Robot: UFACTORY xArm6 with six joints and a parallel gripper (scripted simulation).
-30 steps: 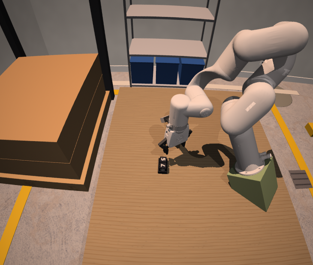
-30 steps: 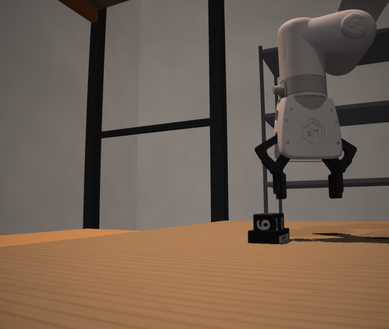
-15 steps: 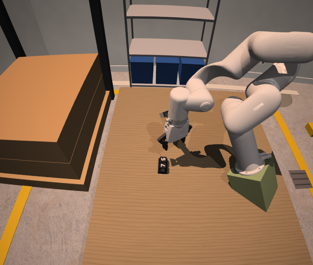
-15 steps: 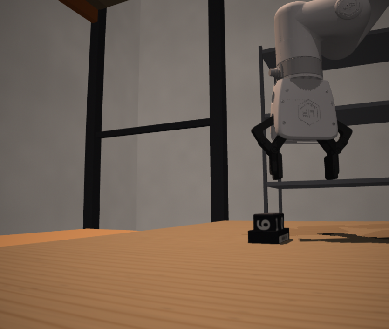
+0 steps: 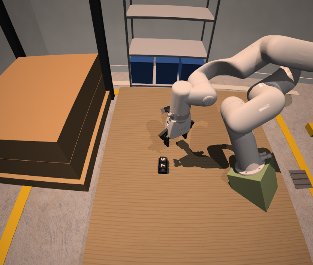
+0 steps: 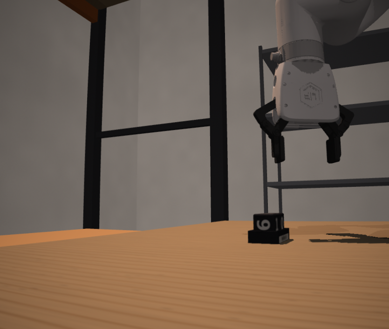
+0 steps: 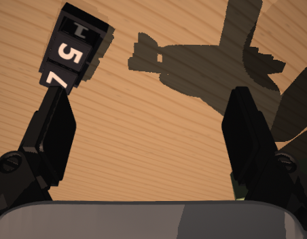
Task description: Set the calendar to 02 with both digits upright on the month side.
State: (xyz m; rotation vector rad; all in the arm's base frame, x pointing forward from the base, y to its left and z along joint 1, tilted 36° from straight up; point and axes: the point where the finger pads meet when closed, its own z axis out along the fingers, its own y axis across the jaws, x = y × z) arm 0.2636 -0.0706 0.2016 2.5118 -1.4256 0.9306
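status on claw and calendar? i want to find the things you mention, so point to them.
Claw (image 5: 175, 140) (image 6: 306, 159) (image 7: 149, 105) open, empty, above table. Calendar (image 5: 162, 165) (image 6: 268, 228) (image 7: 70, 56) on table, cubes showing 5 and 7 on top. Nothing seen blocking.

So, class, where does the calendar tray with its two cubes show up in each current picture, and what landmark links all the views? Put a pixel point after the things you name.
Top: the calendar tray (image 5: 159, 172) (image 6: 262, 237) (image 7: 86, 17) sits near the middle, below the gripper.
Exterior: low, right of centre.
Wrist: upper left.
Shared landmark: the gripper's black fingers (image 5: 165, 141) (image 6: 333, 150).
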